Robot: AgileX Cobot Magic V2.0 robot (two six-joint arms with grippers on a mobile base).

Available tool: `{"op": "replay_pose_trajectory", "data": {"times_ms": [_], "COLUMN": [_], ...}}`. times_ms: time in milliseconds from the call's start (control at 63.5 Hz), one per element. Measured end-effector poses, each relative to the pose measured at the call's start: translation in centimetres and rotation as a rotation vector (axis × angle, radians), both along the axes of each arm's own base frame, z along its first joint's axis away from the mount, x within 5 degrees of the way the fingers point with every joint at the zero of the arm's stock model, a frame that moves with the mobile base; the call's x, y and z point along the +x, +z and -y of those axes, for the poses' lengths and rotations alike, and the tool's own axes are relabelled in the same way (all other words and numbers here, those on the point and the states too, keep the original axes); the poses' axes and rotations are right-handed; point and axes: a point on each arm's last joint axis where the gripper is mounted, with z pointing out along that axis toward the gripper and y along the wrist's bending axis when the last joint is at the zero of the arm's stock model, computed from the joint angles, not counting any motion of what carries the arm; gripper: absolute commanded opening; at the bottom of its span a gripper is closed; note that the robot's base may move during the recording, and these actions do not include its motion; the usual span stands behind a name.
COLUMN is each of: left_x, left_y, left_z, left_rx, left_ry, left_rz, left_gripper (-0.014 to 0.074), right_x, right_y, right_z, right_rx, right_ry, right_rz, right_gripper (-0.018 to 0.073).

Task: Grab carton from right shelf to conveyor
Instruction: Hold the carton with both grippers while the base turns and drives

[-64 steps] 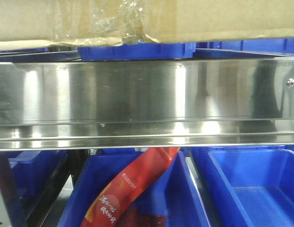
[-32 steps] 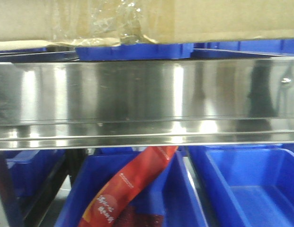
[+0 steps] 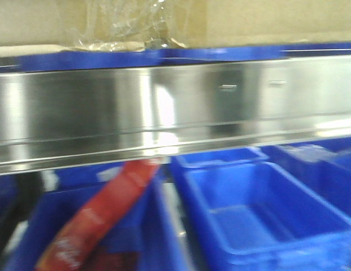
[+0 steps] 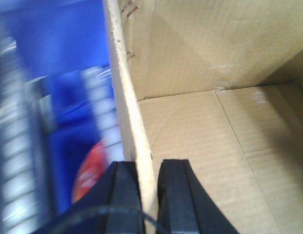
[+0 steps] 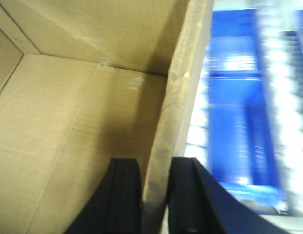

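Left wrist view: the left gripper (image 4: 146,170) pinched a carton (image 4: 214,131) wall at lower centre.
The right gripper (image 5: 155,168) clamped another wall; a level, even lift seemed best to clear the shelf (image 3: 164,107).

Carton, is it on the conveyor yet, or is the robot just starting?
Not yet. Done: the left gripper and the right gripper each pinch a wall of the carton. In hand: the carton shows just above the steel rail of the right shelf, over blue bins. Left: carrying it to the conveyor, which no view shows, and setting it down.
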Motion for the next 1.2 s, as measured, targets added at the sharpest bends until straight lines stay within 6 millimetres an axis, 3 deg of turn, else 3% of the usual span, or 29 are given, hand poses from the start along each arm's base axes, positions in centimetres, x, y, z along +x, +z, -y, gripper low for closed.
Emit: {"op": "replay_pose_trajectory", "data": {"times_ms": [1196], "left_x": [0.14], "left_y": [0.2], "left_z": [-0.03], "left_rx": [0.005], "left_ry": [0.001], "left_rz": [0.028], "left_gripper": [-0.0016], "right_x": [0.39], "right_y": [0.43], "right_z": [-0.06], "right_rx": [0.022], "right_ry": [-0.011], "right_rz": [0.061], "right_gripper": [-0.0069]}}
